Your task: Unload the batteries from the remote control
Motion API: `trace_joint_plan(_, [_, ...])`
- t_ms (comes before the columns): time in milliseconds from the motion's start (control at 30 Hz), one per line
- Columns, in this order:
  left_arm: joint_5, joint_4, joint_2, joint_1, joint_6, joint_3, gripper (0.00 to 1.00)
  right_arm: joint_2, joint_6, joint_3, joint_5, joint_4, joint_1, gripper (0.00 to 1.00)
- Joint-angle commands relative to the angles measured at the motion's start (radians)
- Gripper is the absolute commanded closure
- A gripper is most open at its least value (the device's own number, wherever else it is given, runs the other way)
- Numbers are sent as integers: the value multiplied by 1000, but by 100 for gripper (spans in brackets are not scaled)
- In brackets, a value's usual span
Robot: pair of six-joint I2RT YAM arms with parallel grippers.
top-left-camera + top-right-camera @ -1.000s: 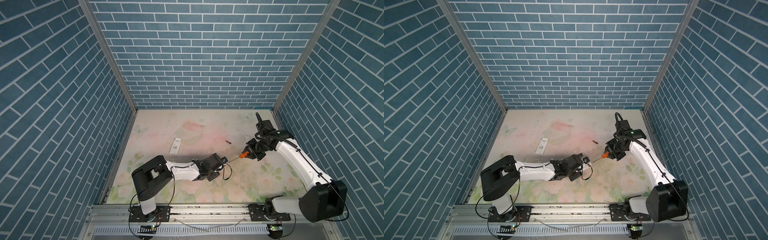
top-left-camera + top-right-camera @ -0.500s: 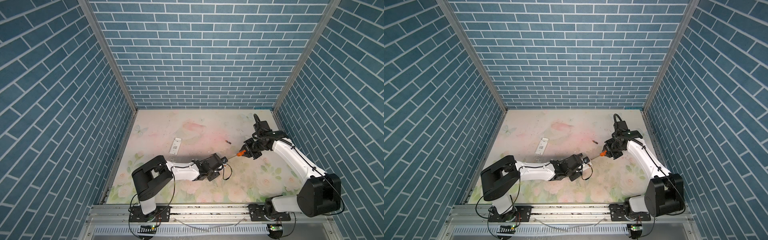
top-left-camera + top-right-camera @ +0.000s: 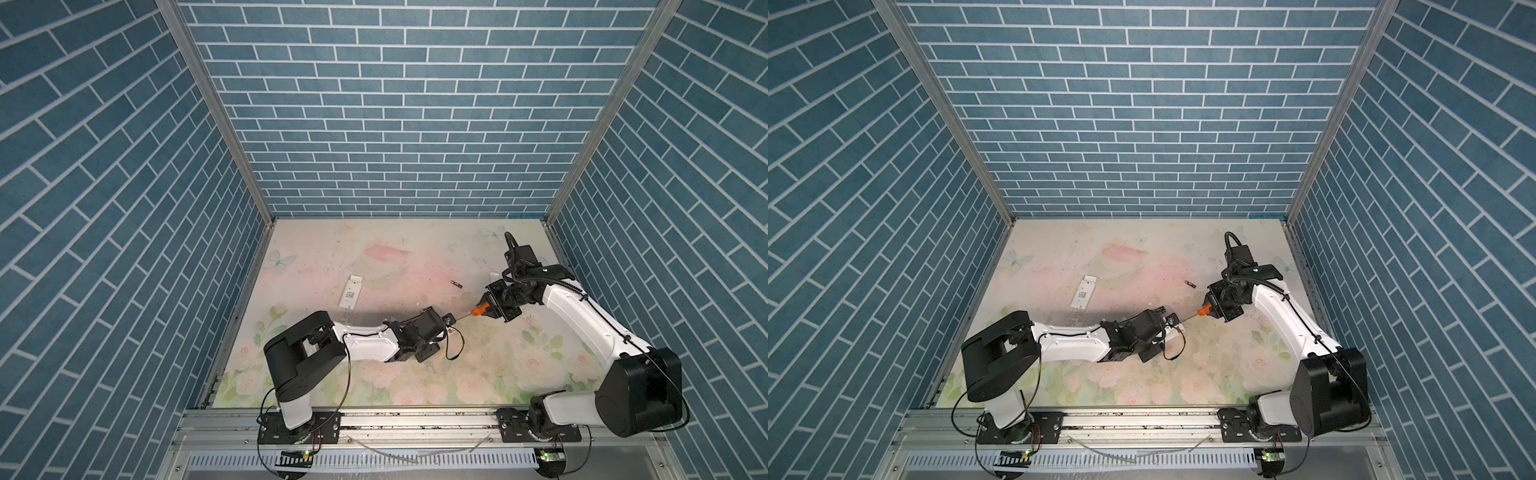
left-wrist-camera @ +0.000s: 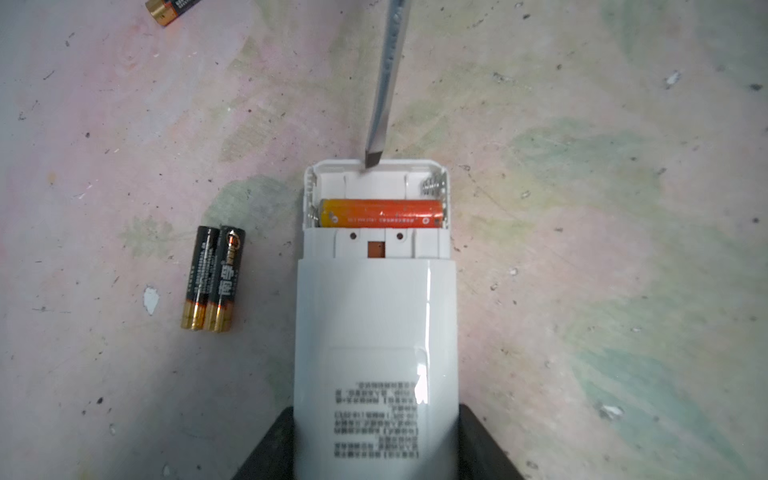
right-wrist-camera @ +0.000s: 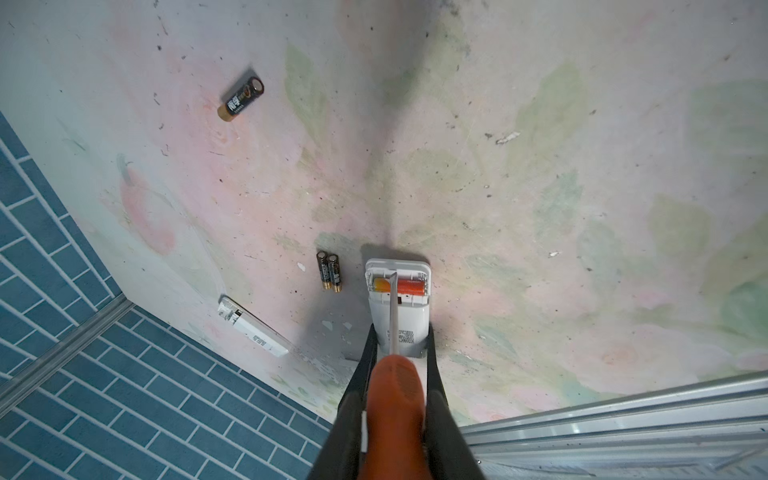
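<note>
The right gripper (image 5: 401,345) clasped the screwdriver (image 5: 395,399), its tip just beyond the orange battery (image 4: 380,213) (last one seated). Gentle levering was wanted, with the left gripper (image 4: 376,415) pinning the remote control (image 4: 374,316).

The worktop (image 3: 415,249), printed with faded pink and green flowers and scuffed with dark specks, is enclosed by blue brick-patterned walls (image 3: 399,124) joined by aluminium posts (image 3: 217,108).

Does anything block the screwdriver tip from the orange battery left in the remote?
Nothing visible does. The remote is open at its battery end. The screwdriver tip sits at the end rim, with only an empty slot between it and the orange battery.
</note>
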Motion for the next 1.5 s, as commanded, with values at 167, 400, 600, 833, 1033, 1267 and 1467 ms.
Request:
trace_joint_plan(167, [-25, -55, 36, 0, -7, -45, 79, -35, 65, -48, -2, 4, 18, 100])
trace_joint_plan(400, [-40, -36, 21, -1, -16, -64, 79, -33, 105, -103, -15, 79, 22, 100])
trace_joint_plan(600, [-53, -10, 26, -7, -15, -67, 80, -25, 143, -132, -47, 131, 22, 100])
trace_joint_plan(833, [-18, -19, 52, -9, 10, -44, 80, -9, 169, -139, -85, 137, 20, 100])
trace_joint_plan(1033, [13, -39, 57, -8, 26, -55, 79, 36, 170, -81, -107, 111, 19, 100])
trace_joint_plan(1267, [13, -6, 53, -8, 32, -69, 80, 61, 173, -50, -117, 111, 18, 100])
trace_joint_plan(1467, [15, 10, 54, -12, 35, -72, 80, 69, 189, -65, -137, 125, 19, 100])
